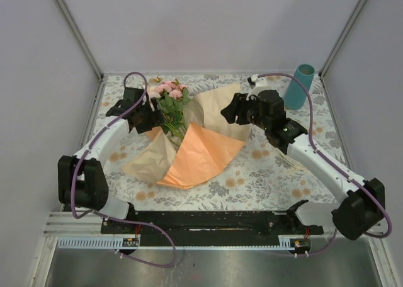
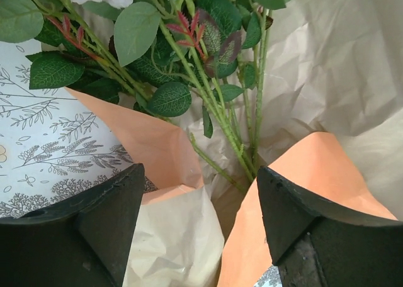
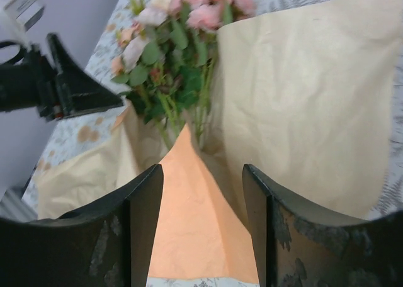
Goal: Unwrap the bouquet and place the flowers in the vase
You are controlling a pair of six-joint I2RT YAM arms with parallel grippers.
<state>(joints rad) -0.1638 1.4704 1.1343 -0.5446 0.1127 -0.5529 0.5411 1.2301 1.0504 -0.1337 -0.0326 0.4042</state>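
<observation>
The bouquet [image 1: 187, 141] lies between the left pincer [image 1: 153, 119] and the right pincer [image 1: 229, 112], both released and holding nothing.

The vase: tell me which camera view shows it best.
The top external view: only it shows the vase, upright in the far right corner of the table. The left wrist view shows stems and paper, the right wrist view the bouquet and paper; neither shows the vase.

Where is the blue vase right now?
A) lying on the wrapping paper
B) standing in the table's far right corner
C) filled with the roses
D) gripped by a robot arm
B: the vase stands in the far right corner with nothing in it; the flowers lie on the opened paper.
</observation>
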